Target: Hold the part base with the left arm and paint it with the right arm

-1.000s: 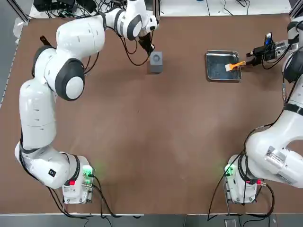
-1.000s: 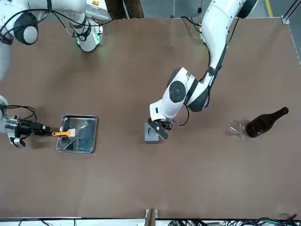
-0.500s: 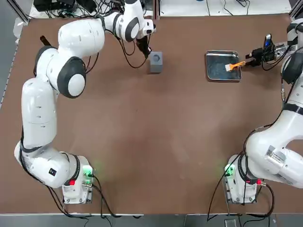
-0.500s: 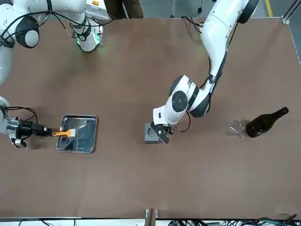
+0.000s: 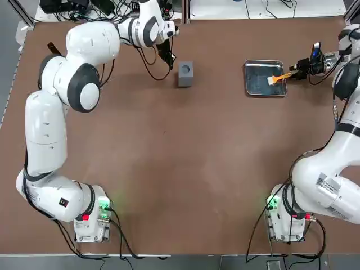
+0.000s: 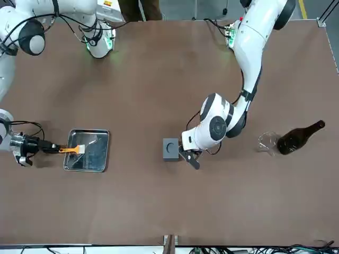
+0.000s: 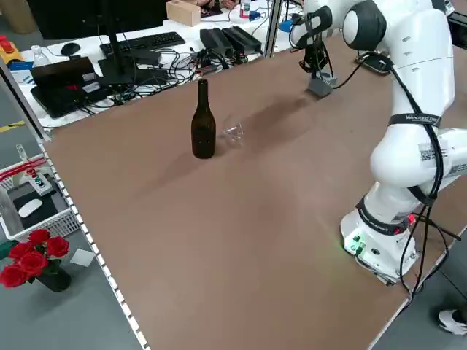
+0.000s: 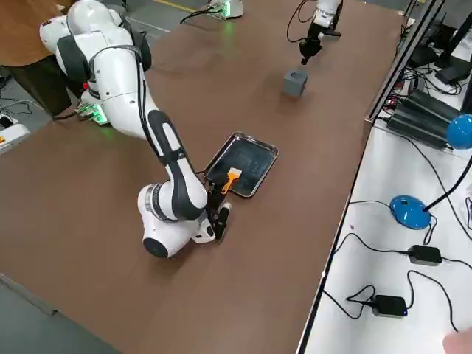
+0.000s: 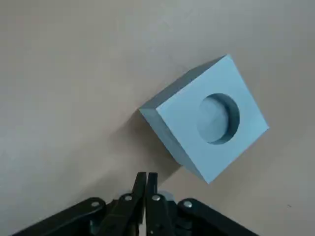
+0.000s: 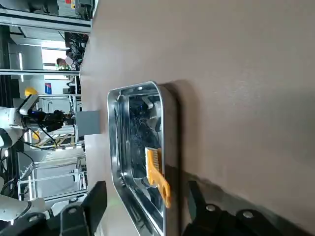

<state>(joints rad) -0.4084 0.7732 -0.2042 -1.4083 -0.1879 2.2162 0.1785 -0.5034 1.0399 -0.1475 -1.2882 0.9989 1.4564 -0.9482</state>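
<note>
Part base (image 5: pixel 185 73) stands free on the table (image 5: pixel 185 169), near the far edge, well apart from the metal tray (image 5: pixel 265 78). The left gripper (image 5: pixel 167 58) is just beside it with fingers pressed together, holding nothing — to hold the block well it should open first and close squarely on two opposite side faces, leaving the top hole free. The right gripper (image 5: pixel 304 67) waits beside the tray, jaws spread, with the orange brush (image 5: pixel 278 78) lying on the tray rim — not gripped. Open table lies between them; the far edge is close.
</note>
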